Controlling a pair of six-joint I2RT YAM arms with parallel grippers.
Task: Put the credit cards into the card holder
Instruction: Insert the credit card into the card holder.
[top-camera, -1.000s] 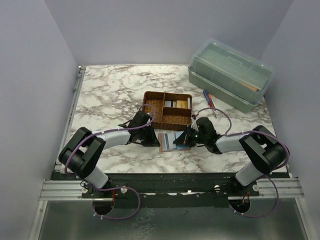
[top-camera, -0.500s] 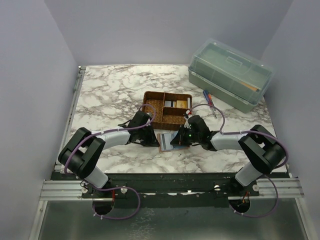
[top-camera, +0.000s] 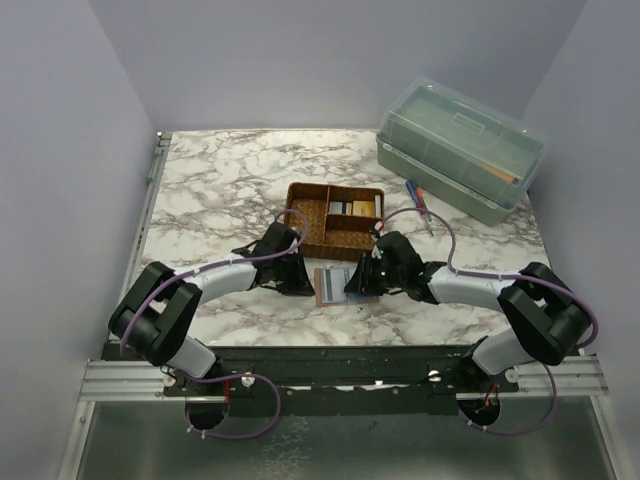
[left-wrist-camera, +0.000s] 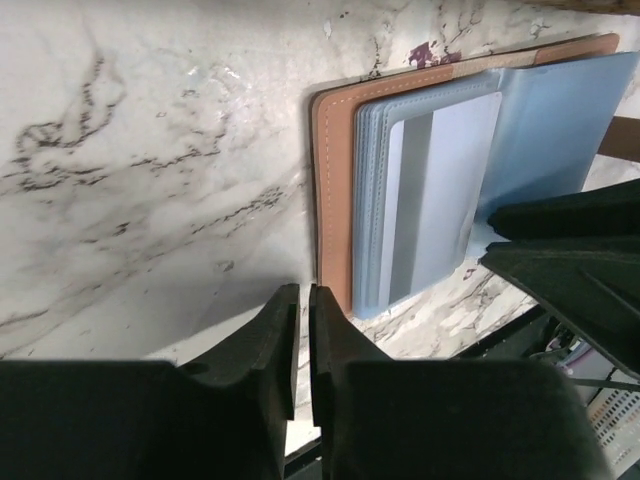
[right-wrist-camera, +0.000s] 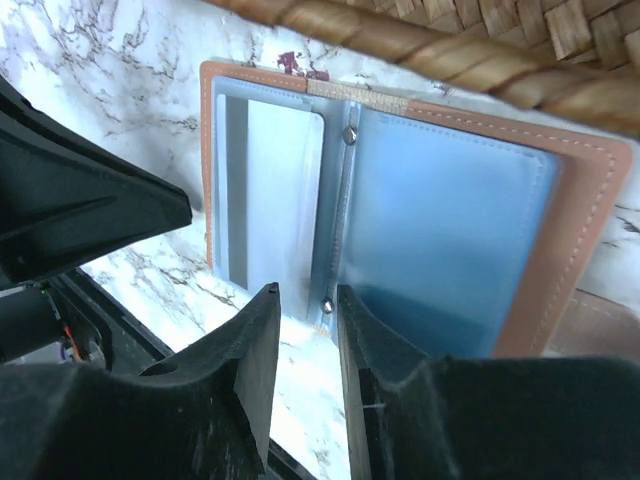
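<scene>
Card holder (top-camera: 333, 285) work, noted from the fingers outward. Right gripper (right-wrist-camera: 305, 295): jaws a little apart, nothing between them, poised over the near end of the holder's spine; whether the tips touch the plastic I cannot tell. Left gripper (left-wrist-camera: 303, 292): jaws all but together, empty, just beside the stitched tan edge of the holder, near its corner.

Holder lies open and flat on the marble table (top-camera: 220, 180), bluish pockets up, between the two grippers and just in front of the woven tray (top-camera: 290, 210); one whitish card (left-wrist-camera: 440, 190) sits in a pocket on the leaf nearer the left arm, and looks fully in. More credit cards (top-camera: 352, 208) stand in a compartment of the tray; green box (top-camera: 460, 145) and pens (top-camera: 420, 203) well off to the right.

Judgement: step in hand reads as letting go after seating a card. To do it well, open the right jaws fully before lifting, rise straight up so the loose pocket leaf is not dragged, and keep the left fingers low at the tan edge to pin the holder; a snagged leaf could flip it shut or pull the card out.
</scene>
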